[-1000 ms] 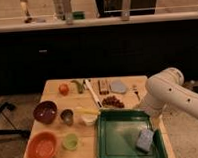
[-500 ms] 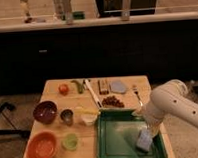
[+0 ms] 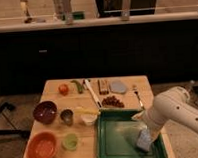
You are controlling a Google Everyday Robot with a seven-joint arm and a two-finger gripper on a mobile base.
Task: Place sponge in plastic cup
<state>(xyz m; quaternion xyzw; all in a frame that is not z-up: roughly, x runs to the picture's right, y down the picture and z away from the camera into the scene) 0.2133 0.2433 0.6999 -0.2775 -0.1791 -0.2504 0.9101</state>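
Note:
The blue-grey sponge point(image 3: 144, 139) lies in the right front part of the green tray point(image 3: 113, 143). The small light-green plastic cup point(image 3: 70, 141) stands at the table's front left, next to the orange bowl point(image 3: 42, 147). My white arm comes in from the right, and my gripper point(image 3: 146, 129) is down over the tray, right above the sponge and partly hidden by the arm. The cup is well to the left of the gripper, beyond the tray.
A purple bowl point(image 3: 45, 111), a dark metallic cup point(image 3: 67, 116) and a white-yellow cup point(image 3: 88, 119) stand left of the tray. At the back are a tomato point(image 3: 63, 89), green vegetables point(image 3: 78, 86), a brown bar point(image 3: 103, 86), a blue-grey disc point(image 3: 118, 86), grapes point(image 3: 112, 101) and a fork point(image 3: 137, 94).
My arm has come down a little over the sponge in the tray. The objects on the table have not moved.

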